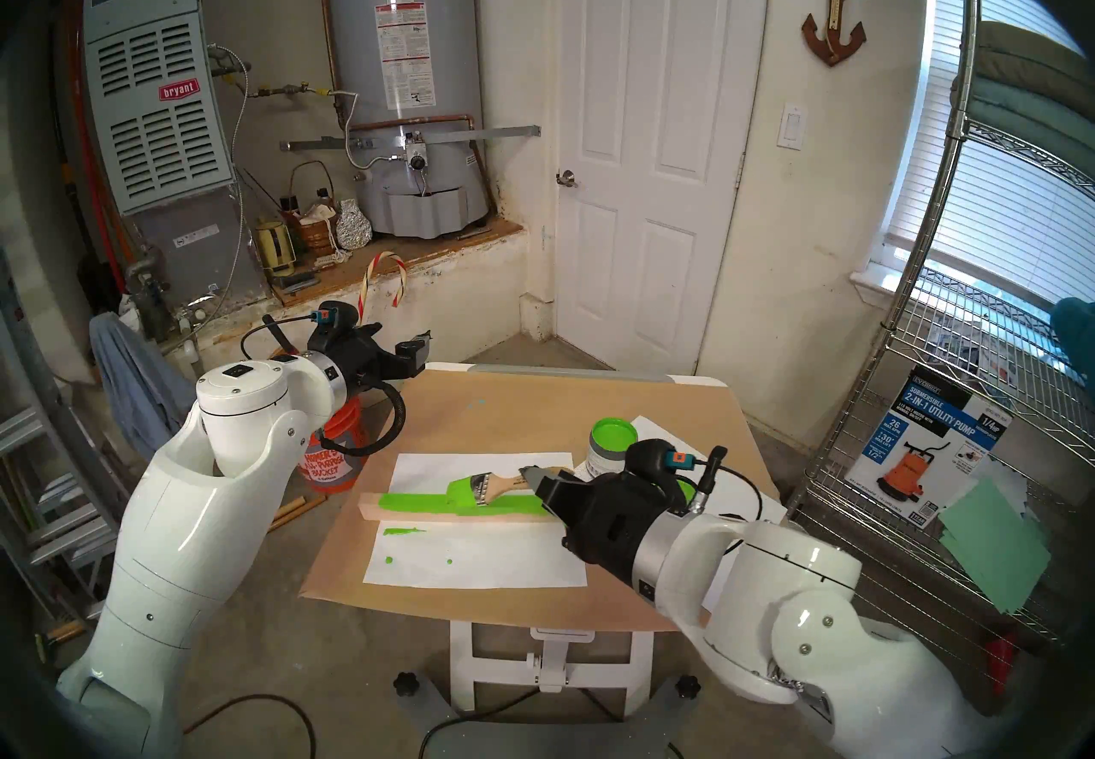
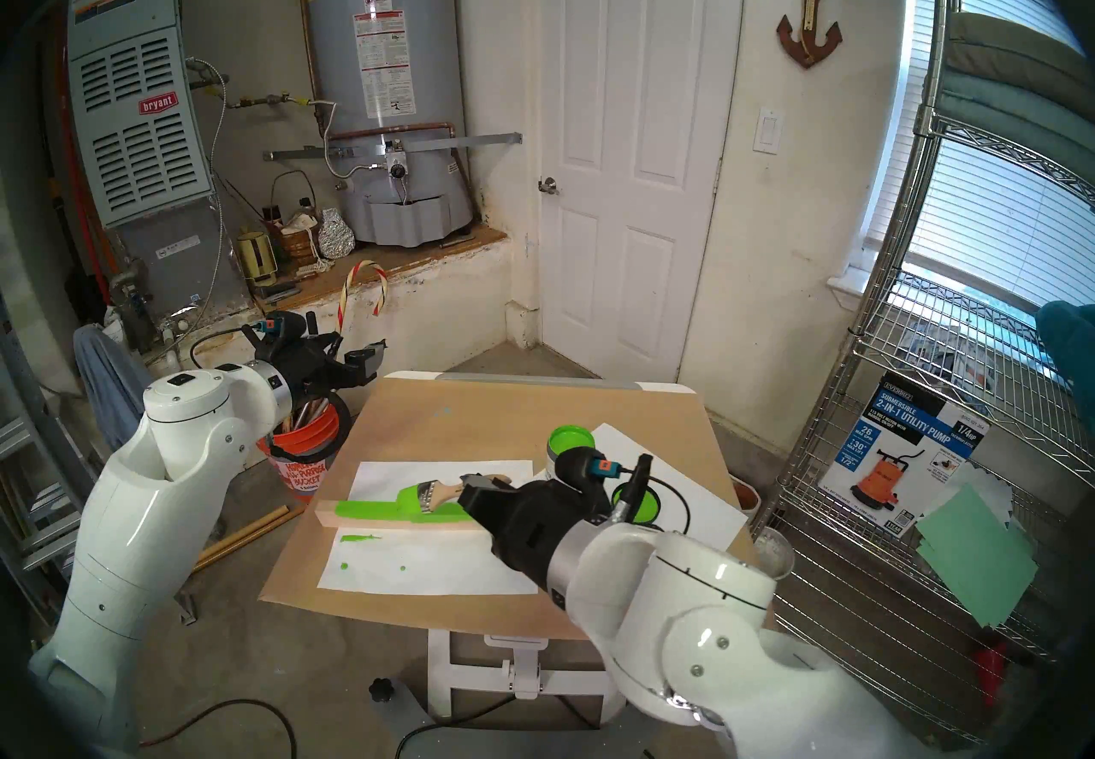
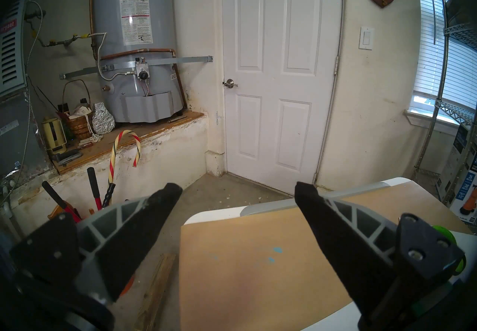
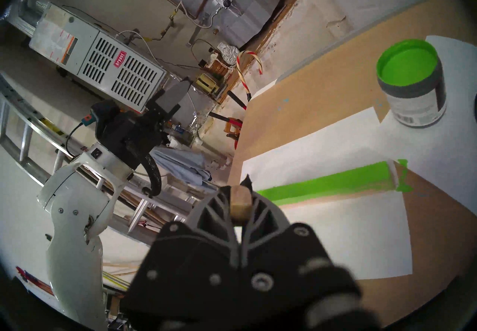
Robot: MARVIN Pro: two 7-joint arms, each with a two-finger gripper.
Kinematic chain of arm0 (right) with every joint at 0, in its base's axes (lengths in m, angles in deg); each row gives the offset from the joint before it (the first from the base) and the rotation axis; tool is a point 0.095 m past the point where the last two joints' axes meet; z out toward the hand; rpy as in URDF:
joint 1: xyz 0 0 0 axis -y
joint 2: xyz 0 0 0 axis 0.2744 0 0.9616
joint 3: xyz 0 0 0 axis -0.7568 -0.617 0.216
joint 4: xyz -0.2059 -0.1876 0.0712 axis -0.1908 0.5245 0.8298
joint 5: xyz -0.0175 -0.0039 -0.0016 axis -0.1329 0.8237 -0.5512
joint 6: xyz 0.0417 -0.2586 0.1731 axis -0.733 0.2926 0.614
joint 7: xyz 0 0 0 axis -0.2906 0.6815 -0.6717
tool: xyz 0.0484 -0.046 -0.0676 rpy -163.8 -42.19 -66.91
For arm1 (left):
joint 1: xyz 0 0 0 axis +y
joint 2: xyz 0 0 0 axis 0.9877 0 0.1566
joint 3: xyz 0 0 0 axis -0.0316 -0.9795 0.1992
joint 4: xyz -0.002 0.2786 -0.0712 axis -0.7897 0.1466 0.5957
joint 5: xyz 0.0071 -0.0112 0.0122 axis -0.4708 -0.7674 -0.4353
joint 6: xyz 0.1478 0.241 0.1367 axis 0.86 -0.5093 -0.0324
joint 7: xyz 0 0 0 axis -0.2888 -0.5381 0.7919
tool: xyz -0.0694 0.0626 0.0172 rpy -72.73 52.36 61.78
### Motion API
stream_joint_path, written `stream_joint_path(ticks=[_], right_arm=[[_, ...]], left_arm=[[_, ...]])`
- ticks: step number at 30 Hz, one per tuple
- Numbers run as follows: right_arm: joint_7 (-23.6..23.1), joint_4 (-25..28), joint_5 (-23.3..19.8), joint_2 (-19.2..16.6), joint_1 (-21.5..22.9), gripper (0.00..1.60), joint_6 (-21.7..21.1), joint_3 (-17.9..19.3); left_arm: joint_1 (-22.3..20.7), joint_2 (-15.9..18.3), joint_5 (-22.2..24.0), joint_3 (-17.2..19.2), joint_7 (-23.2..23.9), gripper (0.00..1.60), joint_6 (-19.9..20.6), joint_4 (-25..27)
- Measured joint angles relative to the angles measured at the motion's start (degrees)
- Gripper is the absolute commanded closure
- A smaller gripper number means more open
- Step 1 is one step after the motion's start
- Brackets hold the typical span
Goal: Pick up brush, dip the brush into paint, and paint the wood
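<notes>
Brush [image 1: 487, 488]: handle clamped in the right gripper [image 1: 536, 480], fingers closed on it; green bristles lying on the wood.
Wood [image 1: 415, 508]: long bar lying crosswise on the table [image 1: 503, 402], its painted top green; the brush's long axis runs along it.
Paint [image 1: 612, 447]: open can just behind the right gripper (nearer arm).
Left gripper [image 3: 238, 191]: fingers spread wide, empty, well apart at the table's far left corner.
Step, judged: stroking toward the bar's left end.

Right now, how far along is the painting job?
Done: brush picked up and loaded; most of the long pale wooden bar is green on top. In hand: the right hand holds the green-bristled flat paintbrush on it. Left: the bare end nearest the left arm.
</notes>
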Motion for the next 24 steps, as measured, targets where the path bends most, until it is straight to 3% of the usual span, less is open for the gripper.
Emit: stream_joint_path(ticks=[10,24], right_arm=[[2.55,-6.54,1.7,5.93,5.92,1.6,0.14,-5.5],[4.48,-10.66,2.64,11.02,10.15,1.6,0.12,-8.09]], left_arm=[[0.0,0.0,0.0,0.0,0.0,0.0,0.01,0.0],[0.0,0.0,0.0,0.0,0.0,0.0,0.01,0.0]])
